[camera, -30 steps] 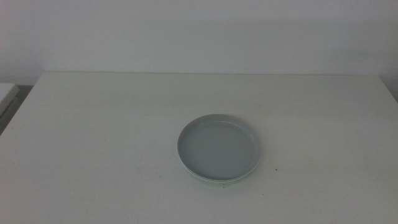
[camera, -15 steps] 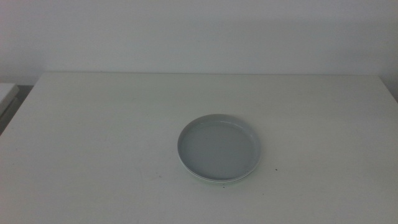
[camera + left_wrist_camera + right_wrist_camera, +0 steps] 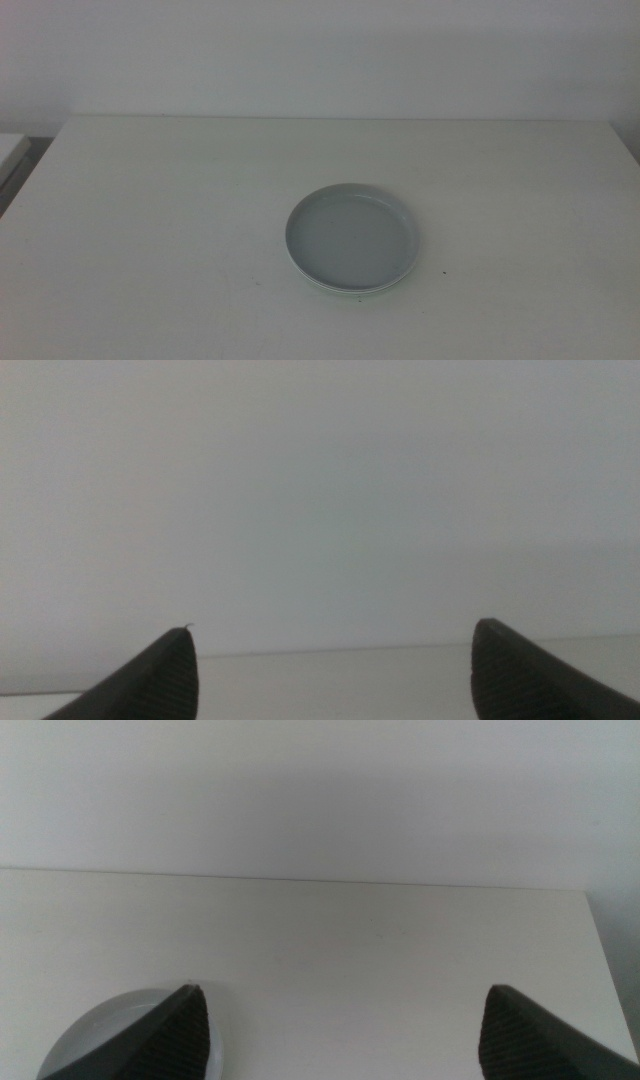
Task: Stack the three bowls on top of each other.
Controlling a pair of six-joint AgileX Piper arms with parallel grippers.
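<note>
Bowls (image 3: 352,238): stacked in one pile on the tabletop (image 3: 150,220), slightly toward its near edge and right of centre; grey dish on top, a pale rim showing beneath it. Left tool (image 3: 330,670): jaws spread wide, empty, facing the wall. Right tool (image 3: 345,1025): jaws apart, empty, stack visible beside one jaw.

Left claw (image 3: 330,660) and right claw (image 3: 345,1020) both hold their jaws wide apart, gripping nothing.
</note>
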